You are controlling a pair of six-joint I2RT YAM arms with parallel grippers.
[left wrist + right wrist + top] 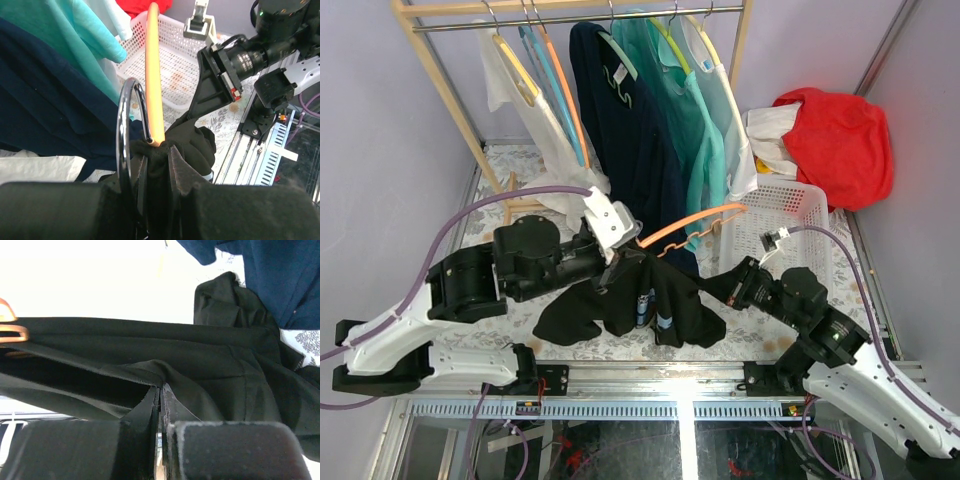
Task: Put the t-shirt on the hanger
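The black t-shirt (655,300) hangs bunched between my two grippers over the table's front middle. The orange hanger (695,222) sticks up and to the right out of the shirt's top. My left gripper (616,258) is shut on black shirt fabric (161,156) right where the hanger's orange arm (152,75) enters it. The silver hook (121,125) loops beside the left finger. My right gripper (713,287) is shut on a fold of the t-shirt (161,386) at its right side. A bit of the orange hanger (12,333) shows at the left of the right wrist view.
A wooden clothes rack (438,70) at the back carries a navy shirt (630,130), teal shirts (695,110), a white garment and yellow and blue hangers. A white basket (785,215) stands at the right, with a red cloth (835,140) behind it.
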